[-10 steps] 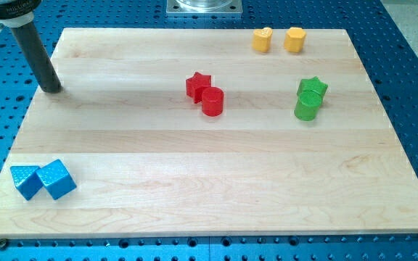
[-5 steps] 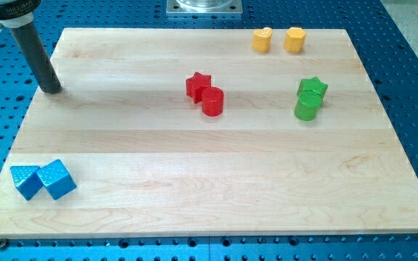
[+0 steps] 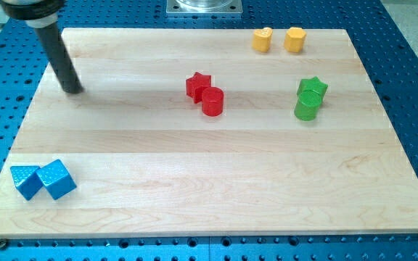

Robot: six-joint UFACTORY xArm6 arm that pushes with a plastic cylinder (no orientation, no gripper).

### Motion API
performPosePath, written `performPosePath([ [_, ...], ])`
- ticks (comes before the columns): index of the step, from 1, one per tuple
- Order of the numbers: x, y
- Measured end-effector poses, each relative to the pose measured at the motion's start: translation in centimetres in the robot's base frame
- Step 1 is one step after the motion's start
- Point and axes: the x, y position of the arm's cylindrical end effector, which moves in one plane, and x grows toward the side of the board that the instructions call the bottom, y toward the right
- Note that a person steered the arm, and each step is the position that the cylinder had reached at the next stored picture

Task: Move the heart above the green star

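The yellow heart sits near the board's top edge, right of centre, with a yellow hexagon just to its right. The green star lies lower at the view's right, touching a green cylinder below it. The heart is up and to the left of the star, well apart. My tip rests on the board at the upper left, far left of all these blocks and touching none.
A red star and a red cylinder touch each other near the board's middle. Two blue blocks sit side by side at the lower left corner. The wooden board lies on a blue perforated table.
My tip has slid a short way to the view's right along the upper left of the board. No block has moved.
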Motion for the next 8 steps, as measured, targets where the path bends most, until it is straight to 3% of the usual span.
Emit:
performPosePath([
  [1,-1.6,6.9],
  [5,-16.9,29.7],
  [8,-14.6,31.1],
])
